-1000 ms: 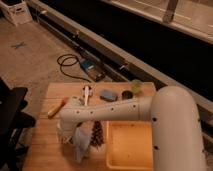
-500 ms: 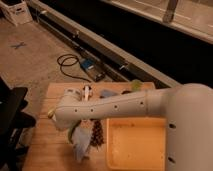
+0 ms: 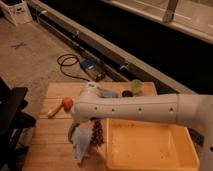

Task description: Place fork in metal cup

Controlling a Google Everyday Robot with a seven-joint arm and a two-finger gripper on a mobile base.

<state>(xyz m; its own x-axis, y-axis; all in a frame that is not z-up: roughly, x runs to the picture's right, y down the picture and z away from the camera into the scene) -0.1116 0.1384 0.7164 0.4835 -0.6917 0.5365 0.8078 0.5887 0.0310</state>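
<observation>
While pincer [image 3: 83, 148] hangs low over tabletop [image 3: 45, 145] near pepper [image 3: 72, 131], grip state: cannot tell. Fork not discernible (arm may hide it). Cup [image 3: 127, 93] at far edge. Confirm fork hold; approach cup vertically, release low.

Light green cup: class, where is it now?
In the camera view, the light green cup stands near the far edge of the wooden table, right of the small dark metal cup; the pincer hangs nearer the camera, left of the yellow tray.
</observation>
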